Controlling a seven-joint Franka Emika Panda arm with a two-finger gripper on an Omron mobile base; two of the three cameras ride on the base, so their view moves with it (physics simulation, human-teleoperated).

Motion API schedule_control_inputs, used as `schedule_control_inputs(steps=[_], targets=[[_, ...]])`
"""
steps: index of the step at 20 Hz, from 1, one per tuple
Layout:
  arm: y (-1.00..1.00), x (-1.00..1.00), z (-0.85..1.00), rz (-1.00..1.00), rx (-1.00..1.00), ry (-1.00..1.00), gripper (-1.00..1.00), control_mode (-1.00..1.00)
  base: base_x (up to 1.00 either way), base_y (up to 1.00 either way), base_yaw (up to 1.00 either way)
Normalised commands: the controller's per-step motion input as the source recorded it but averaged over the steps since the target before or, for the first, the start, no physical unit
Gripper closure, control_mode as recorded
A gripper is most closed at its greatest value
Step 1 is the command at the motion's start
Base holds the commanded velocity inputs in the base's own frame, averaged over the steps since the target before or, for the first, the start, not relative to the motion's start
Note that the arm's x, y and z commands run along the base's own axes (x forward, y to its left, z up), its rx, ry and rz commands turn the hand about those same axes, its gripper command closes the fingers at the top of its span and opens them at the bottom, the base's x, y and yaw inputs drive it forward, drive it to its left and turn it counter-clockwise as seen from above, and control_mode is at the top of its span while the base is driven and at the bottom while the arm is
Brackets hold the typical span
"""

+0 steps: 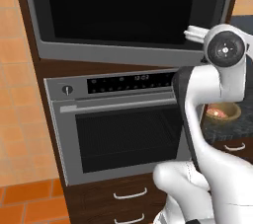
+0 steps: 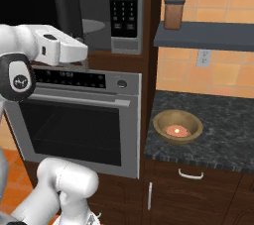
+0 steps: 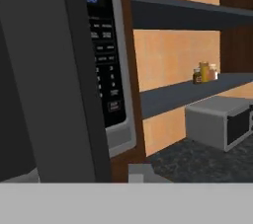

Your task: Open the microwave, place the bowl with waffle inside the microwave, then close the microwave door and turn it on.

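The microwave (image 2: pixel 111 45) sits built in above the oven, with its black keypad (image 2: pixel 124 6) at the right. The microwave door (image 1: pixel 123 11), wide black glass with a grey lower edge, stands ajar; the grey inside and the turntable (image 2: pixel 94 25) show past its edge. My gripper (image 2: pixel 83 58) hangs at the door's lower right corner, close to the door's dark edge (image 3: pixel 54 75) and the keypad (image 3: pixel 106 70). Its fingers are hidden, so its state is unclear. The bowl (image 2: pixel 177 127), tan with a reddish waffle, rests on the dark counter to the right.
The grey oven (image 1: pixel 123 129) with a horizontal handle is below the microwave. A brown jar (image 2: pixel 174 13) stands on a dark shelf (image 2: pixel 208 35) above the counter (image 2: pixel 223 135). A small grey appliance (image 3: pixel 222 119) and jars (image 3: pixel 204 72) lie further right.
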Motion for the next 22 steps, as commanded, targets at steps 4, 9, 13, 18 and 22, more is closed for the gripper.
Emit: schedule_control_inputs(steps=[4,9,13,18,22], targets=[[-0.04,-1.00,0.00,-0.28,-0.09,-0.17,1.00,-1.00,0.00,0.00,0.00],[0.00,-1.00,0.00,-0.17,-0.10,-0.26,1.00,-1.00,0.00,0.00,0.00],[0.08,-1.00,0.00,-0.05,-0.09,-0.36,1.00,-1.00,0.00,0.00,0.00],[0.31,-1.00,0.00,-0.04,-0.14,-0.28,1.00,-1.00,0.00,0.00,0.00],[0.89,-0.96,-0.07,-0.06,-0.25,-0.04,-1.00,-1.00,0.00,0.00,0.00]])
